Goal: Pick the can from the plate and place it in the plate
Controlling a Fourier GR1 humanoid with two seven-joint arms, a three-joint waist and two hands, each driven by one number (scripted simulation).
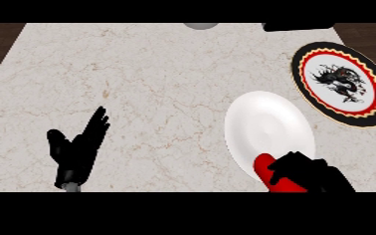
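A red can [269, 172] lies at the near edge of a plain white plate [266, 124], low on the right of the head view. My right hand [312, 174] curls round the can and hides much of it. A second plate [339, 82], black-rimmed with a red ring and a dark dragon figure on white, sits at the far right. My left hand [75, 149] rests open at the lower left, fingers pointing up, away from both plates.
The marble counter [147, 79] spreads across the view. A grey round object [200, 25] and a dark object [297, 26] show at the far edge. Dark wood borders the counter's left and right corners.
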